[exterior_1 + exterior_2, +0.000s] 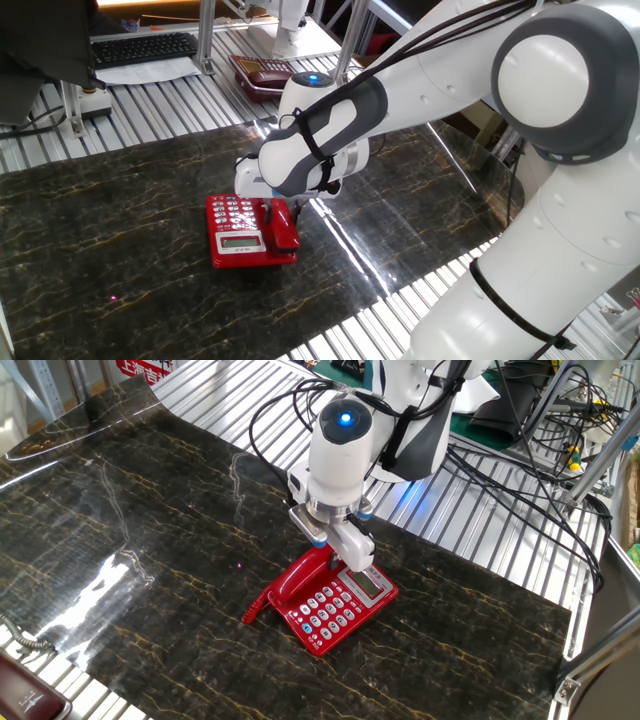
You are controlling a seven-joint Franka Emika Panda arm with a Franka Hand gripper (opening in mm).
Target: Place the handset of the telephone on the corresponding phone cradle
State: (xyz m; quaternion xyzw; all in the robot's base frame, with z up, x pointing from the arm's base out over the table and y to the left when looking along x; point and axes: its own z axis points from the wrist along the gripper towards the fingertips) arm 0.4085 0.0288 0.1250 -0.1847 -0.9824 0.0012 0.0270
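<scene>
Handset (298, 577) is lying along the cradle (287, 243) side of the telephone (345, 605), mid-table (150, 610). Tool (335, 556) is sitting right over its middle; can't tell whether the jaws are spread or pinching it. I'm judging it light, rigid, glossy plastic, so slippery. Best grip is across the narrow mid-bar. Cord may be tugging. Table is looking like polished dark marble.
</scene>
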